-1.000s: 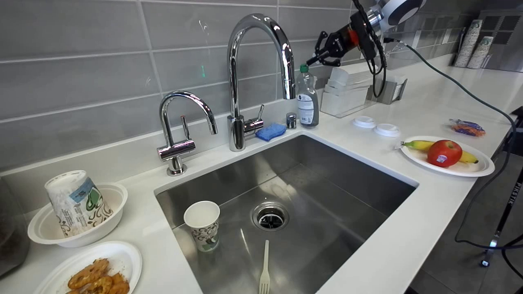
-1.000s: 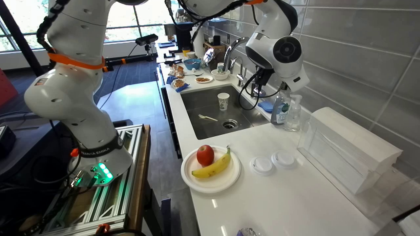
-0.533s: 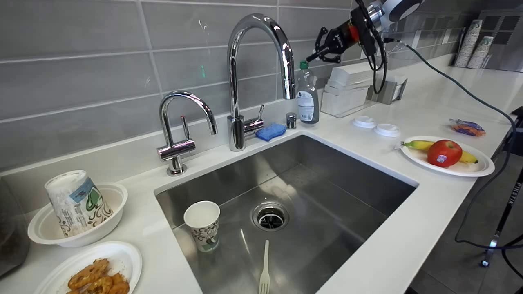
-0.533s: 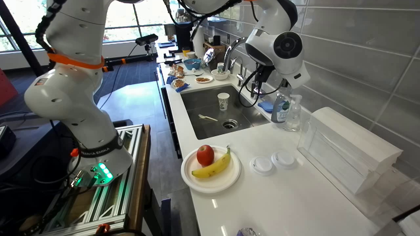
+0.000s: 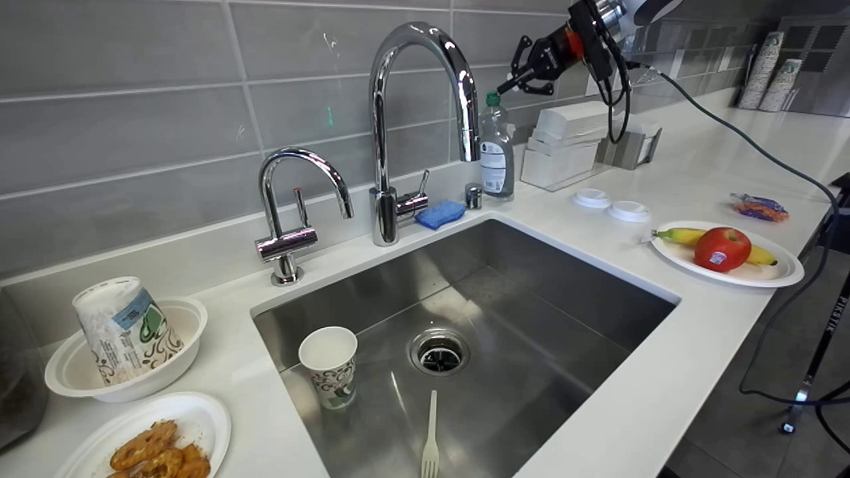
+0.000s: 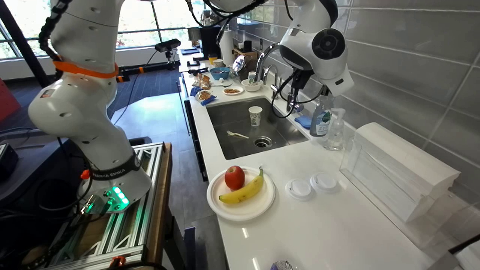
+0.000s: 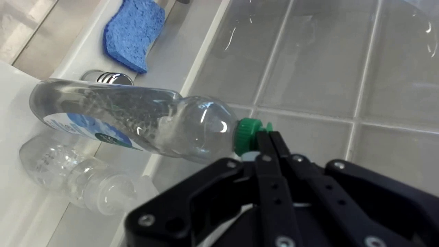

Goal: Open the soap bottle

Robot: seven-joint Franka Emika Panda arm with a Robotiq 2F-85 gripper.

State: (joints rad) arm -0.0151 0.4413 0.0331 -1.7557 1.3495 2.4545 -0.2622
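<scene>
The soap bottle (image 5: 493, 159) is slim and translucent, with a pale label and a green cap (image 5: 493, 99). It hangs nearly upright, its base slightly above the counter behind the sink. It also shows in an exterior view (image 6: 320, 122) and lies sideways across the wrist view (image 7: 113, 116). My gripper (image 5: 501, 89) has its fingertips at the top of the cap. In the wrist view my gripper (image 7: 269, 134) is shut on the narrow green top, with a green bit showing past the fingertips. The fingers are hidden behind the wrist in an exterior view.
A clear pump bottle (image 6: 335, 131) stands close beside the soap bottle. A blue sponge (image 5: 440, 215), a chrome knob (image 5: 473, 196) and a tall faucet (image 5: 380, 133) are near it. A white boxy container (image 5: 561, 156) stands behind. The sink (image 5: 518, 345) is in front.
My gripper has risen, and the soap bottle has risen with it, its base lifting off the counter. The sponge and other things have not moved.
</scene>
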